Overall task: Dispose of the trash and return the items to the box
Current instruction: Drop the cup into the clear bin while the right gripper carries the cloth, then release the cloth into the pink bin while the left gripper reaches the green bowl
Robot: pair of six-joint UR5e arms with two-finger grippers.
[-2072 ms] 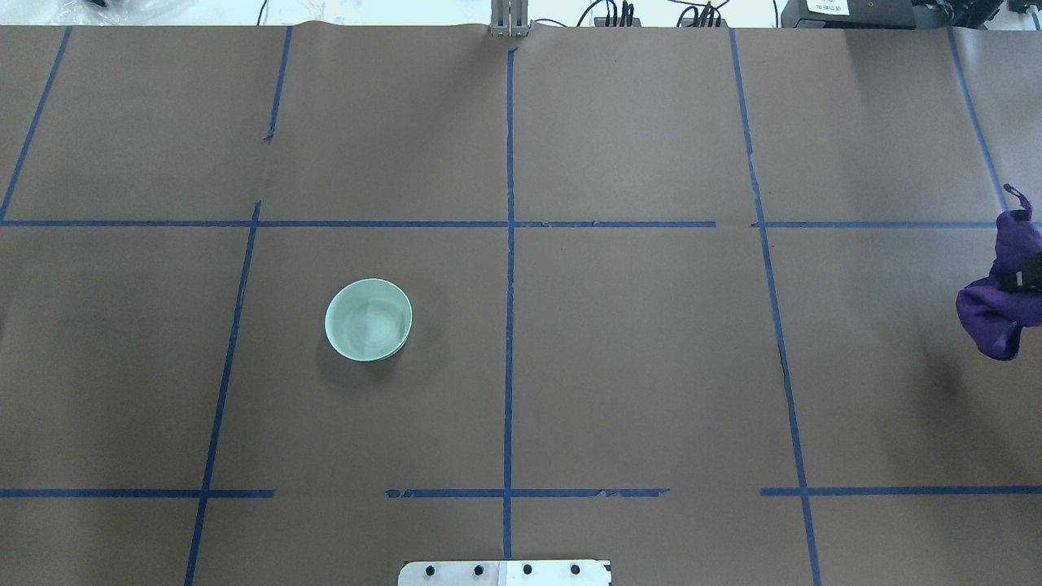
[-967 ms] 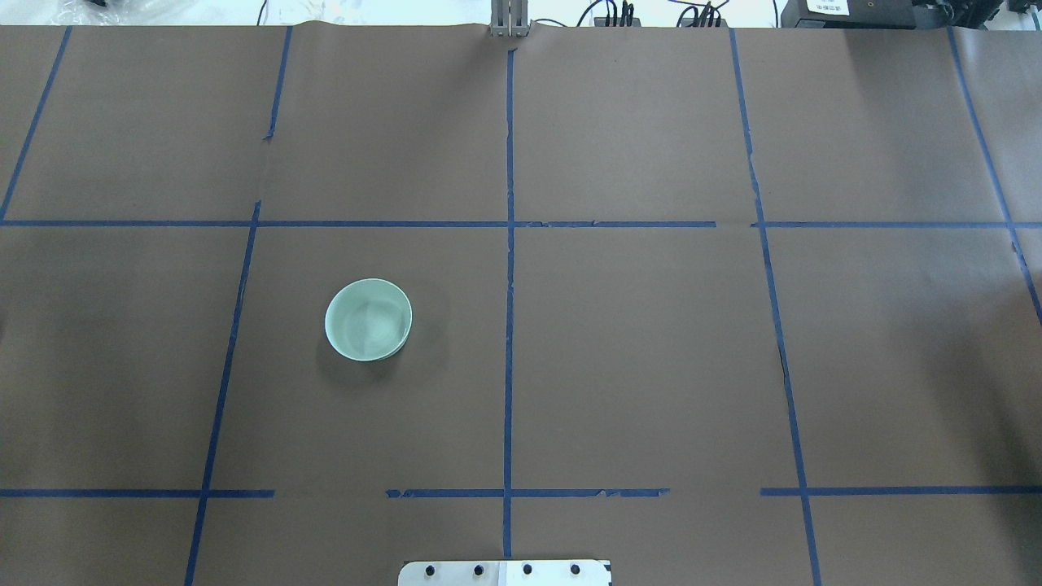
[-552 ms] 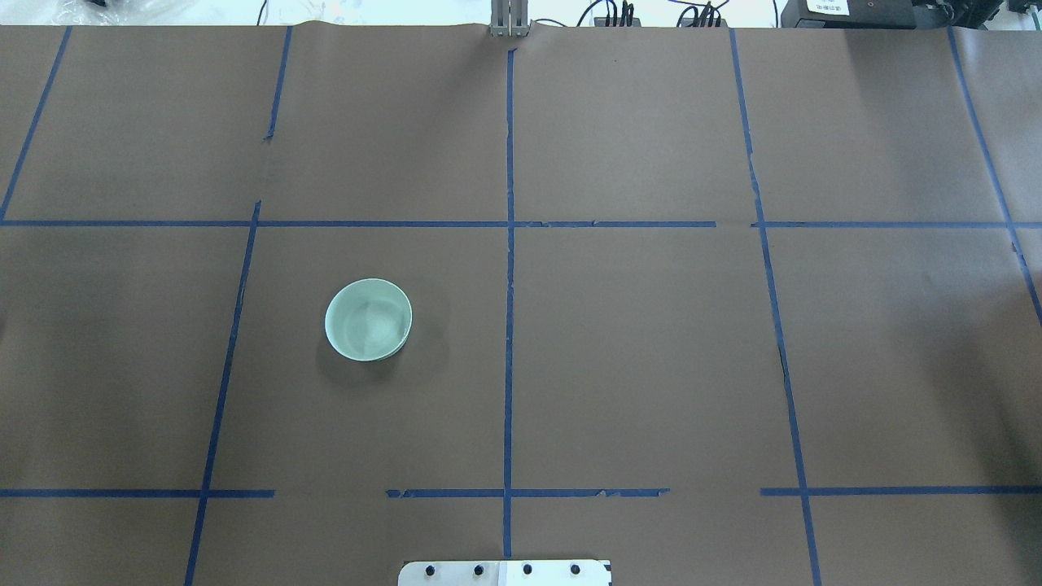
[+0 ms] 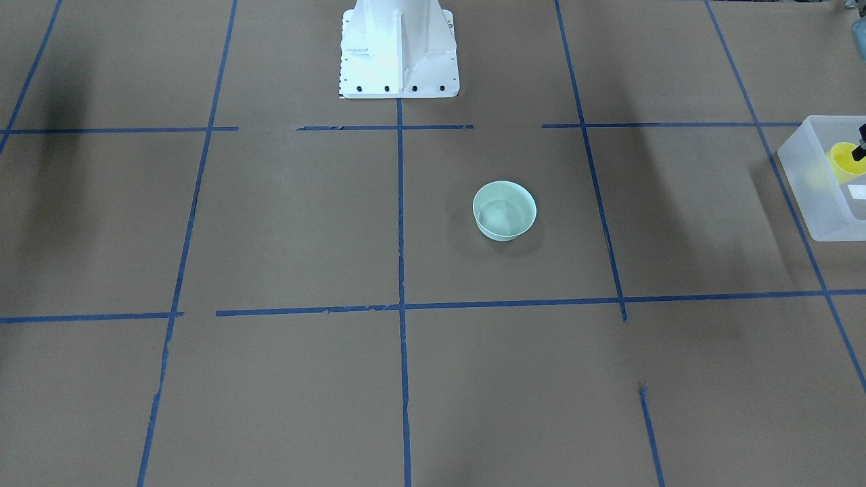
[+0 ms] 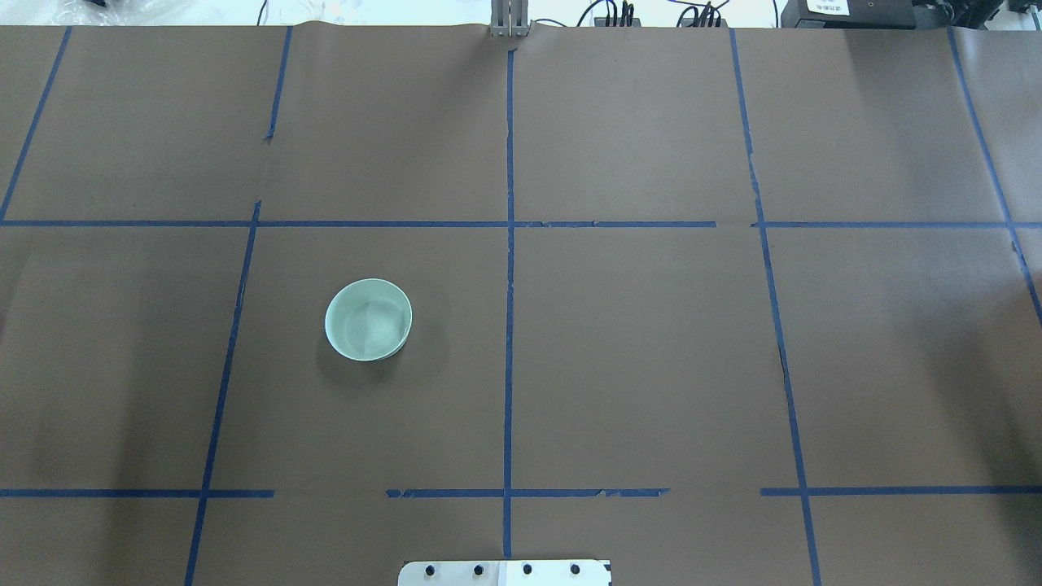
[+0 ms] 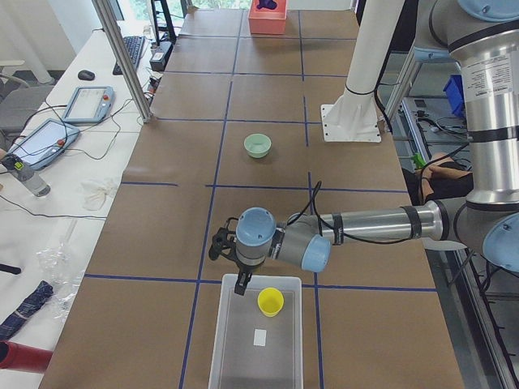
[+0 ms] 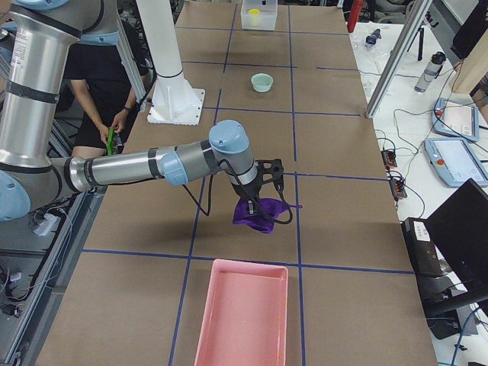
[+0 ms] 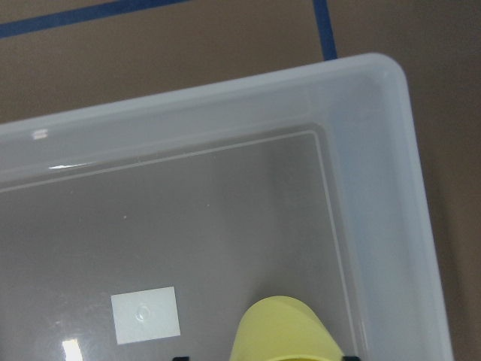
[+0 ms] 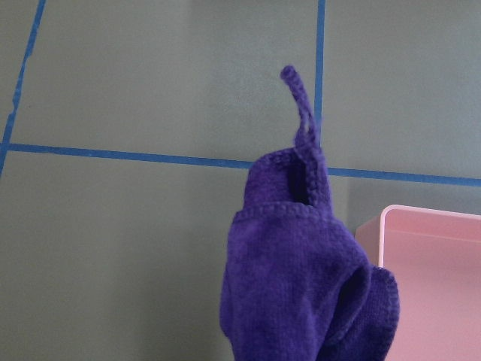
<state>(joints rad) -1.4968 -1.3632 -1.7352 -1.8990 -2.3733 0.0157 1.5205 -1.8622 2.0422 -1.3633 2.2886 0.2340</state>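
Observation:
The yellow cup (image 6: 270, 301) is upright inside the translucent box (image 6: 231, 356), near its far end; it also shows in the front view (image 4: 843, 162) and at the bottom of the left wrist view (image 8: 287, 335). My left gripper (image 6: 240, 279) hovers over the box's far end. Its black fingertips sit apart at either side of the cup, so it looks open. My right gripper (image 7: 263, 191) is shut on a purple cloth (image 7: 255, 215) that hangs above the table, just short of the pink tray (image 7: 240, 313). The cloth (image 9: 301, 286) hides the right fingers.
A pale green bowl (image 5: 368, 319) stands on the brown paper left of the centre line, also in the front view (image 4: 504, 210). The white robot base (image 4: 398, 47) is at the table's edge. A person (image 7: 107, 84) sits behind the base. A desk with tablets stands along the table's side opposite the base.
The purple cloth in my right gripper was at the overhead view's right edge, then left that view to the right. The bowl has not moved.

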